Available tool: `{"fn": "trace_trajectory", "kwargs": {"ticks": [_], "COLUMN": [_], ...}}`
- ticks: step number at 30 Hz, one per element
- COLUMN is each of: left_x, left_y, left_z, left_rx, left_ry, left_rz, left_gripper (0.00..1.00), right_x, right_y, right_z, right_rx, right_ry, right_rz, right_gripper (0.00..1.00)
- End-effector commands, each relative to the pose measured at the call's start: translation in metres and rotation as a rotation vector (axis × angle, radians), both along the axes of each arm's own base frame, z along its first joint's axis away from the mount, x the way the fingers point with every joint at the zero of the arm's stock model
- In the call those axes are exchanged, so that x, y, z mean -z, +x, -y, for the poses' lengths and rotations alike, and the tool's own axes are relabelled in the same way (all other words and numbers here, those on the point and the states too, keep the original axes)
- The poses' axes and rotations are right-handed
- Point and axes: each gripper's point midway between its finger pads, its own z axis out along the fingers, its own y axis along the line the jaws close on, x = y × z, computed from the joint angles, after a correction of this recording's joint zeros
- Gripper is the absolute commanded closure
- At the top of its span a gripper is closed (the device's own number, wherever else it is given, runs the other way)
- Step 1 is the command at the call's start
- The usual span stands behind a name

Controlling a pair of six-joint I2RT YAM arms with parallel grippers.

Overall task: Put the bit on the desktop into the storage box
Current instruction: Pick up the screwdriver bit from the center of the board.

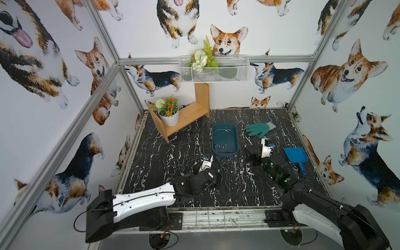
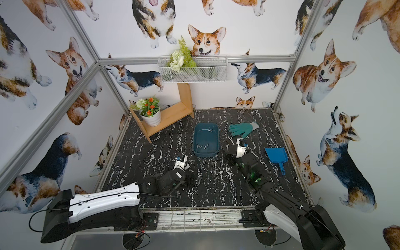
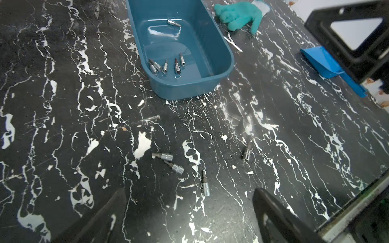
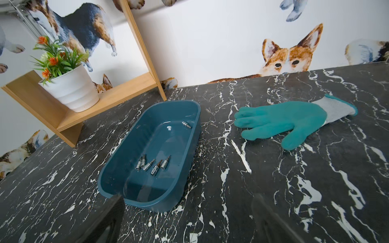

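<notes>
The desktop [image 1: 238, 121] carries the storage box [image 1: 225, 154] midway across, nearer its rear edge. The left gripper [image 3: 189, 190] hangs between the box and the front edge, jaws spread and empty. The right gripper [image 4: 187, 196] gapes too, holding nothing. Just ahead of the left one, the nearest bit [image 3: 205, 185] lies lengthwise toward the box, thin tip leading. A fourth bit [image 3: 246, 153] does likewise. A pair of bits [image 3: 166, 156] lies crosswise, tips toward the left edge.

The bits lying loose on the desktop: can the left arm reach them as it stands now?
Probably yes. In the left wrist view, four bits lie on the desktop just ahead of the left arm's open fingers, with nothing between; the storage box stands beyond them.
</notes>
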Motion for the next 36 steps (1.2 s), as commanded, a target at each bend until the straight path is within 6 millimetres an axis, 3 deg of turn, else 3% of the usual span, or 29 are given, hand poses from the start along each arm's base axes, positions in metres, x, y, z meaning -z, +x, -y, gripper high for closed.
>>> {"fn": "trace_trajectory", "kwargs": {"ticks": [1, 9, 10, 16, 36], "left_x": [0.006, 0.039, 0.032, 0.051, 0.100], "left_y": [0.002, -0.004, -0.002, -0.006, -0.010], "left_z": [0.002, 0.030, 0.040, 0.055, 0.051], "left_rx": [-0.053, 0.009, 0.016, 0.049, 0.051], "left_ry": [0.022, 0.061, 0.043, 0.085, 0.178], "left_rz": [-0.002, -0.095, -0.094, -0.133, -0.207], "left_gripper": [0.01, 0.05, 0.06, 0.13, 0.28], "right_x": [-0.008, -0.003, -0.003, -0.002, -0.003], "right_y": [0.002, 0.004, 0.004, 0.002, -0.002], "right_z": [0.009, 0.017, 0.018, 0.026, 0.030], "right_rx": [0.058, 0.112, 0.115, 0.153, 0.162], "right_ry": [0.047, 0.051, 0.050, 0.045, 0.055], "right_rz": [0.039, 0.020, 0.021, 0.037, 0.068], "right_gripper": [0.00, 0.00, 0.00, 0.00, 0.00]}}
